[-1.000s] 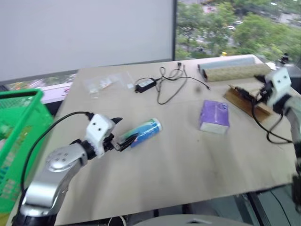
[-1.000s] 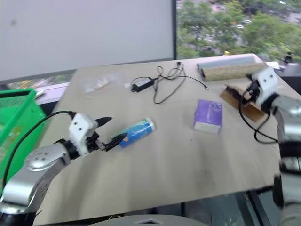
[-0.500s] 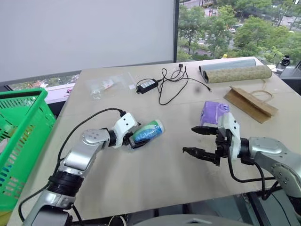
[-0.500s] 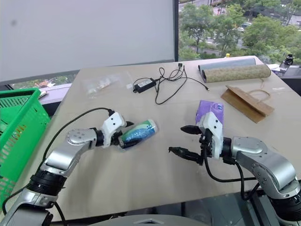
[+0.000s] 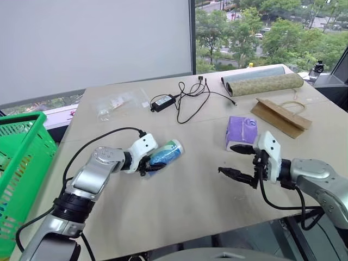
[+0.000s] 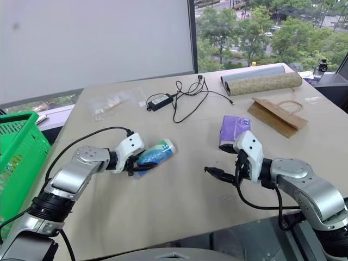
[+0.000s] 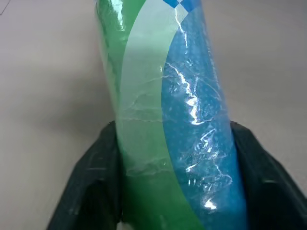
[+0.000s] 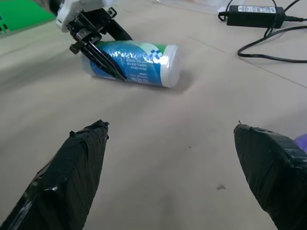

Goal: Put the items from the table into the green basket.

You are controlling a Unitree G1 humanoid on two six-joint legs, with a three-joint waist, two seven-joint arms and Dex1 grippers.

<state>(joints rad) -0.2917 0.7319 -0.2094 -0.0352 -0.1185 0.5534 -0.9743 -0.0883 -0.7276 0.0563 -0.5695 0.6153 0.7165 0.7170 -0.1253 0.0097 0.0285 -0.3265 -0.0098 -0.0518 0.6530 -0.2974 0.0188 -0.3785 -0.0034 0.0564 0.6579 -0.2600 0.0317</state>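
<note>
One cylindrical pack (image 5: 165, 153), one tissue pack (image 5: 241, 131), one brown bag (image 5: 280, 117)

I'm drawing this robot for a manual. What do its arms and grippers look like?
Both arms have silver-grey metallic shells with dark joints. Each wrist carries a white boxy block, from which two pointed black fingers extend: left gripper, right gripper. A black cable loops along each forearm. The right fingers appear wrapped in matte black tape.

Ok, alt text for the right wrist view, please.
The left gripper clamps one end of the blue-and-white cylindrical pack lying on the beige table. The right gripper's own black fingers stand wide apart in front; a black power adapter and cable lie beyond.
</note>
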